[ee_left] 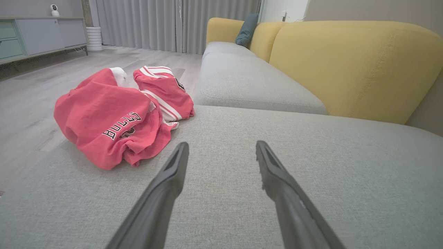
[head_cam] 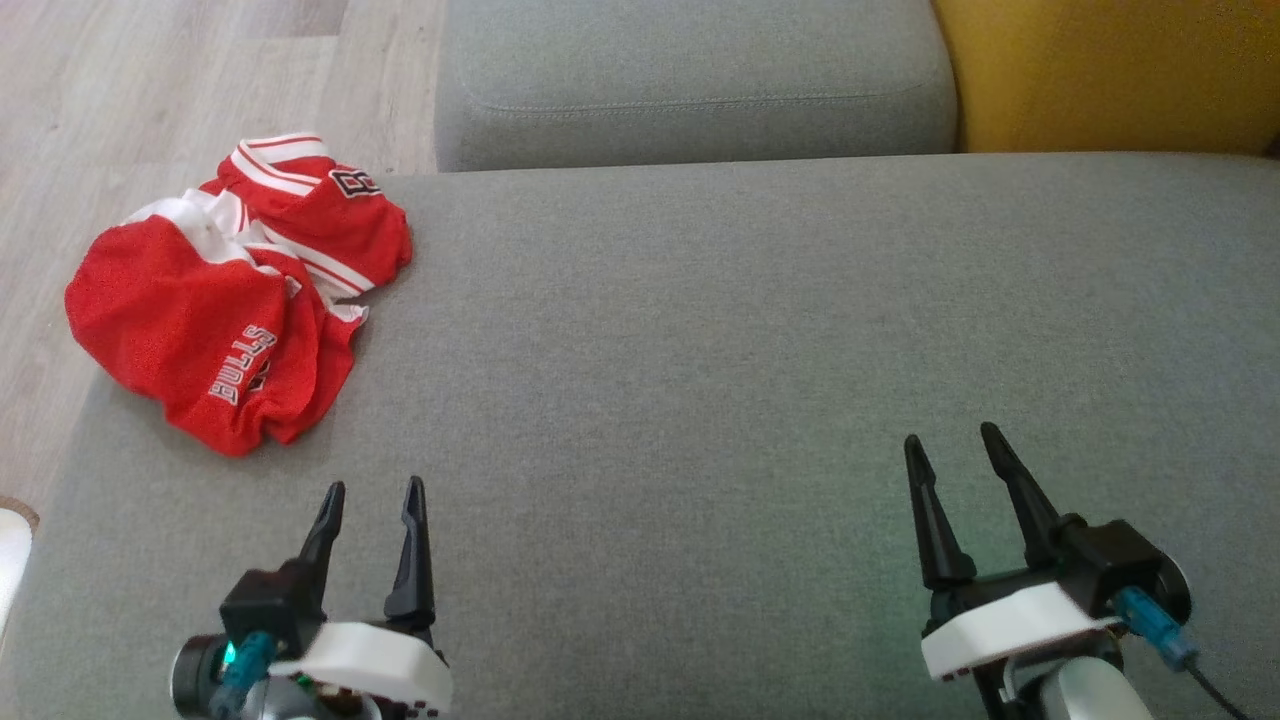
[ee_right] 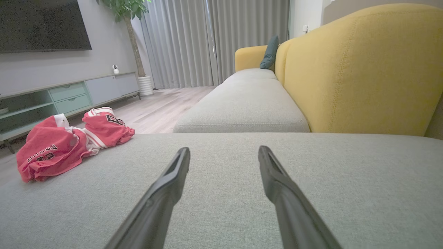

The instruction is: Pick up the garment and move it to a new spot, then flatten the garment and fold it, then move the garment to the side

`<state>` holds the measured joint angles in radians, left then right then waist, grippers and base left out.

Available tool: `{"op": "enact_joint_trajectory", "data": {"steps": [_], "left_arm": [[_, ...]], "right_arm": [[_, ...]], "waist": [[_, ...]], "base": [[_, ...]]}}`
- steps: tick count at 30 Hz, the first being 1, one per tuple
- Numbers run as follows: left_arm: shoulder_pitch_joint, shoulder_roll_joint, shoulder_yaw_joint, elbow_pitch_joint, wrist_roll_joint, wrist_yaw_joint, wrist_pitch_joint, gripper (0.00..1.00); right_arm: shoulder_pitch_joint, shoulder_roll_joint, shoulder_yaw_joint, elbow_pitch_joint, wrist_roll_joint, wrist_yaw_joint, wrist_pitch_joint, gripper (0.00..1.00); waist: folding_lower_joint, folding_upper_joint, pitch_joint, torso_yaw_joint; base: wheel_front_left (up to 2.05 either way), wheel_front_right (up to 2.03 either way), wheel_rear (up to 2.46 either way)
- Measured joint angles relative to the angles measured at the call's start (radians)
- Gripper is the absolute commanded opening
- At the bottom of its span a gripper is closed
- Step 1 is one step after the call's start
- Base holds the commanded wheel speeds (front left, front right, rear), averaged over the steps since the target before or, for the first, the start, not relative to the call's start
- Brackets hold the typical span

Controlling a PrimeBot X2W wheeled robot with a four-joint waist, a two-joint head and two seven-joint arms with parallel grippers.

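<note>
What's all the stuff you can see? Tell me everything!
jersey: one, red with white stripes, crumpled on the far left corner of the near sofa seat
sofa seats: two, grey, a wide near one and another beyond it
backrest: one, yellow, along the right of the seats
cushion: one, teal, at the far end of the sofa
curtains: grey, far wall
TV: one, dark, on the wall
plant: one, green, in a white pot by the curtains
cabinet: one, pale green and grey, under the TV
little camera: one, white, on the cabinet
floor: pale wood, left of the sofa
left gripper: dark fingers, open, above the seat
right gripper: dark fingers, open, above the seat
</note>
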<state>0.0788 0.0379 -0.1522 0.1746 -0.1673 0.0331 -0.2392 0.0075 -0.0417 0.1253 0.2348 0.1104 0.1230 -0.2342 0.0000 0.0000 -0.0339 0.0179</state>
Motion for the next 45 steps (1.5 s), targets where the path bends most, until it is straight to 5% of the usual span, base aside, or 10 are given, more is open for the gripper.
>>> {"op": "enact_joint_trajectory", "data": {"steps": [32, 38, 45], "left_arm": [[0.0, 0.004, -0.004, 0.016, 0.049, 0.011, -0.01, 1.0], [-0.002, 0.004, -0.009, 0.012, 0.05, 0.011, -0.01, 1.0], [-0.004, 0.005, -0.009, 0.002, 0.057, 0.011, -0.01, 1.0]], "right_arm": [[-0.018, -0.001, -0.004, 0.004, -0.06, 0.0, -0.014, 1.0], [-0.017, -0.001, -0.01, -0.002, -0.06, 0.0, -0.014, 1.0], [-0.015, -0.002, -0.008, -0.015, -0.06, 0.0, -0.017, 1.0]], "waist": [[0.0, 0.0, 0.007, 0.018], [0.0, 0.0, 0.006, 0.077], [0.0, 0.0, 0.006, 0.22]], "base": [[0.0, 0.0, 0.0], [0.0, 0.0, 0.0], [0.0, 0.0, 0.0]]}}
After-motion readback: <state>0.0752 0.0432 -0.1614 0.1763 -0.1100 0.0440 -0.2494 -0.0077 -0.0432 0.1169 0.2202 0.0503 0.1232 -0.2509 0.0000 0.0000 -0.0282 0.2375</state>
